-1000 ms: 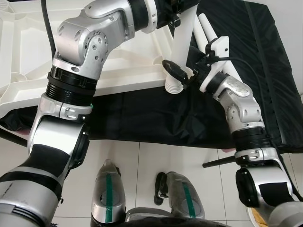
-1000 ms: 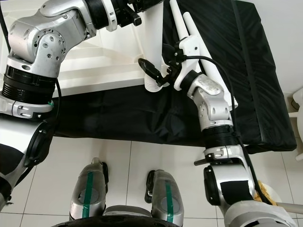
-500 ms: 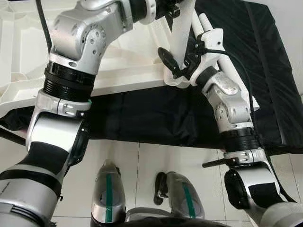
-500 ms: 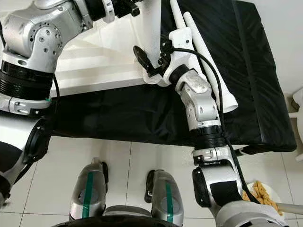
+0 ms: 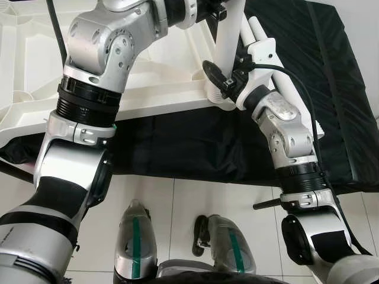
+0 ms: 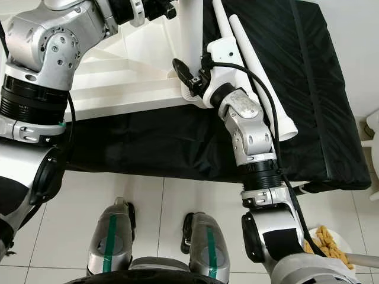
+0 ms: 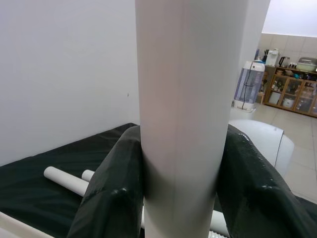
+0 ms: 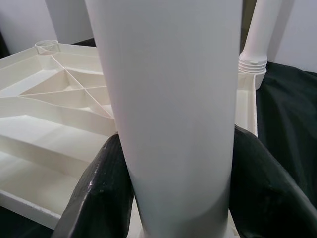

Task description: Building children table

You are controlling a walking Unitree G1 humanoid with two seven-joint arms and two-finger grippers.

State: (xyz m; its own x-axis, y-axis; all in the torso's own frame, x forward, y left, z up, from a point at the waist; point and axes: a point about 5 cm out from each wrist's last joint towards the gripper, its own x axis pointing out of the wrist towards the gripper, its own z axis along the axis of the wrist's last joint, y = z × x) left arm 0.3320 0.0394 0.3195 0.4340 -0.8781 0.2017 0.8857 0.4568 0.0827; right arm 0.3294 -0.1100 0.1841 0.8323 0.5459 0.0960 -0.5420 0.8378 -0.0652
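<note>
Upright at the near corner of the upturned white table top (image 5: pixel 160 77), a white table leg (image 5: pixel 228 44) stands with its ribbed end at the corner socket. Both claws grip this leg: the right claw (image 8: pixel 168 198) is clamped around it low down, just above the socket, and the left claw (image 7: pixel 181 188) is clamped around it higher up. Ribs divide the underside of the table top into triangular cells. Two more white legs (image 6: pixel 249 59) lie side by side on the black bed (image 6: pixel 320 89), just beyond the right arm. Below, the robot's feet (image 5: pixel 183 248) rest on a white tiled floor (image 5: pixel 195 195).
</note>
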